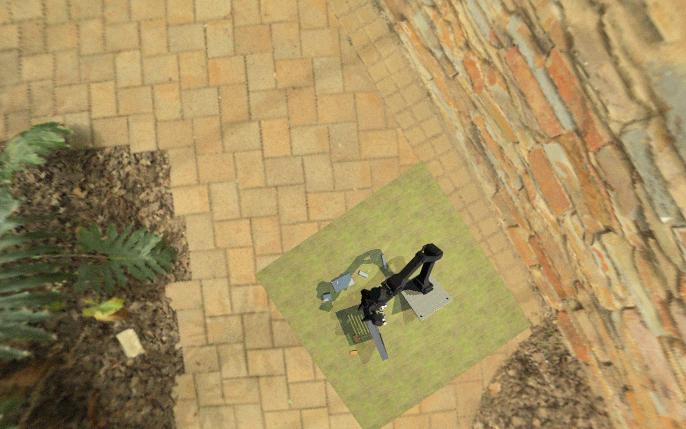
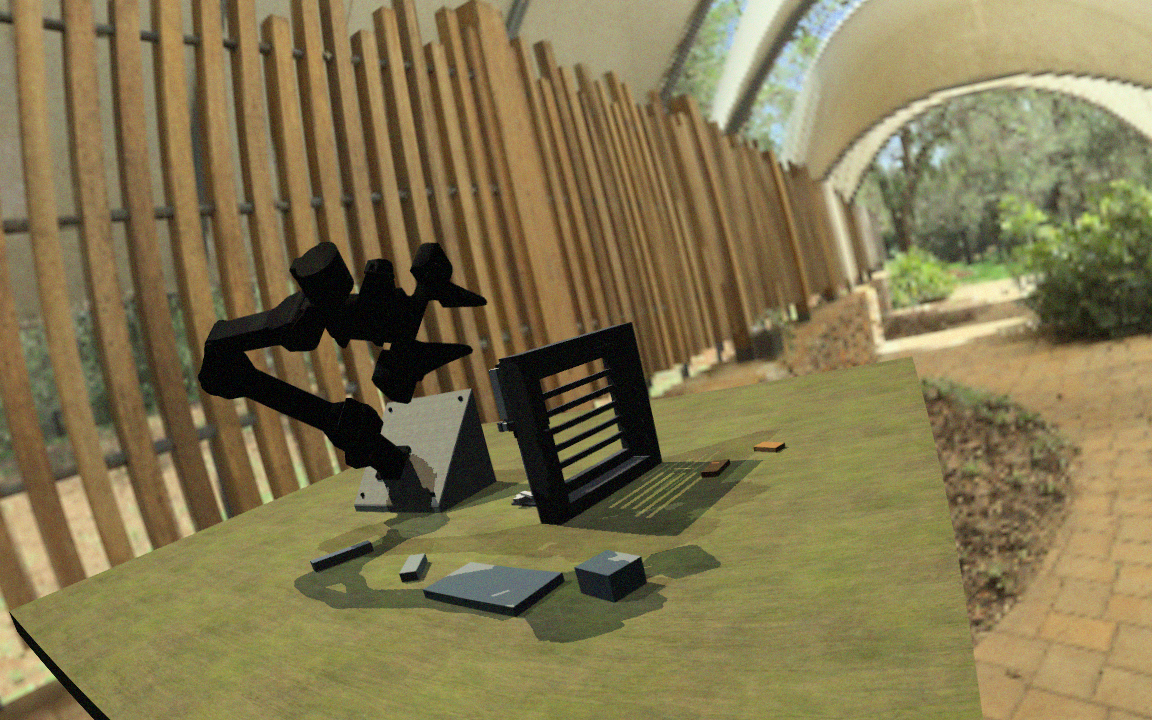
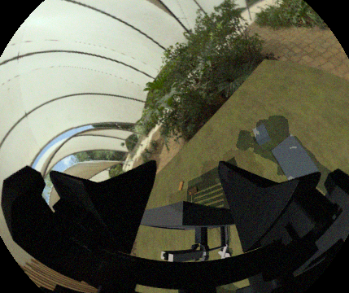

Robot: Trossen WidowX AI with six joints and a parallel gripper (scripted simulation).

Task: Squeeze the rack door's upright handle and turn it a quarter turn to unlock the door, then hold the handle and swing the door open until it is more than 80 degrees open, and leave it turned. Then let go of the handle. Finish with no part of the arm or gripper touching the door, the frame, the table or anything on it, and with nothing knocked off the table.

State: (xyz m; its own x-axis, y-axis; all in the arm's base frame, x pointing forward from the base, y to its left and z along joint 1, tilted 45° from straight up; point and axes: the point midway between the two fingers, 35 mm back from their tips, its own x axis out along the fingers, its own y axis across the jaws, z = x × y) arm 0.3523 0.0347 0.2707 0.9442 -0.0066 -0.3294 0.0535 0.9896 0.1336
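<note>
Clock directions are from the rack's middle in the exterior view. The rack, dark, square-framed and barred with thin slats, stands upright on the mottled green table. Grey fittings project on its arm side, toward 9; which one is the handle, I cannot tell. The matte black claw is at 10 to 11, its wedge-shaped fingers a bit over half open, gripping nothing. The pale, bolted wedge under the arm sits near 9. A smooth blue-grey block lies at 6, a flat slab at 7, a slim rod at 8, an orange chip at 3.
</note>
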